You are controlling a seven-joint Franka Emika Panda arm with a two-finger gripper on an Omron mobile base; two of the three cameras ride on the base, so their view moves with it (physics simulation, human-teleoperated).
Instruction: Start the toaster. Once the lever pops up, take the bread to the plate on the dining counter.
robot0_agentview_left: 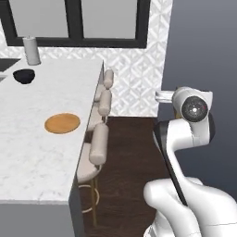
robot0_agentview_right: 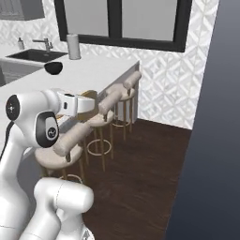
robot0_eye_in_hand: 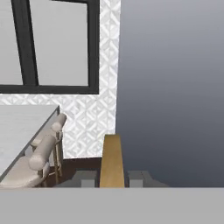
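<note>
In the hand view, the gripper (robot0_eye_in_hand: pixel 112 178) sat at the bottom centre with its fingers (robot0_eye_in_hand: pixel 85 178) closed against the bread (robot0_eye_in_hand: pixel 112 161), which stood on edge between them. The plate (robot0_agentview_left: pixel 62 123) lay bare at left centre of the left base view on the dining counter (robot0_agentview_left: pixel 28 152), beside the stools (robot0_agentview_left: pixel 98 143). A black bowl (robot0_agentview_left: pixel 24 75), probably empty, sat at upper left.
</note>
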